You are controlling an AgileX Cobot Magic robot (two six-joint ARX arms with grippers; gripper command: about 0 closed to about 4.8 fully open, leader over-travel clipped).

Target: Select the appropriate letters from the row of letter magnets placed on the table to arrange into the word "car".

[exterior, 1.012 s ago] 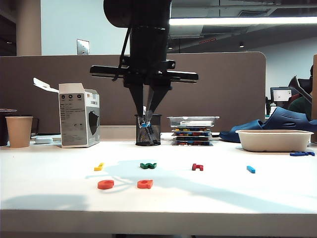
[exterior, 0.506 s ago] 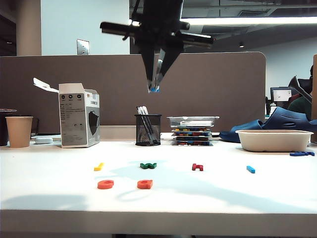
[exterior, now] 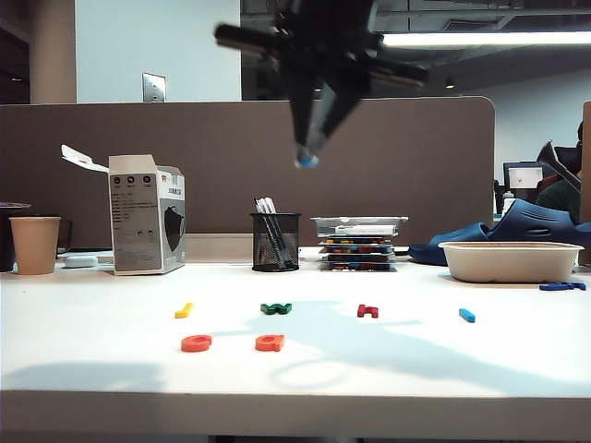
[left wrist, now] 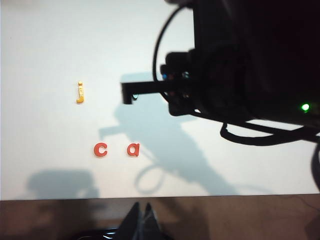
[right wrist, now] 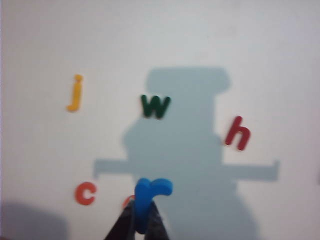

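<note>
Blue "r" (right wrist: 150,192), pinched in the right claw (exterior: 307,159), hangs high above the bench's (exterior: 92,388) orange "a" (exterior: 270,342), its free spot lying right of that; left claw (left wrist: 141,220) closed, farther.

Orange "a" (right wrist: 128,201) mostly hidden behind blue "r" (right wrist: 150,192); right gripper (exterior: 310,152) motion-blurred; left gripper (left wrist: 140,220) cropped by frame edge.

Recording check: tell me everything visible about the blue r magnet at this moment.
The blue r is a small, flat, bright blue letter that looks like plastic, with a straight stem and a hooked top. The right gripper is shut on its stem, the hook sticking out past the fingertips. In the exterior view it hangs high above the table, clear of everything else, roughly over the a. Only the fingers touch it.
</note>
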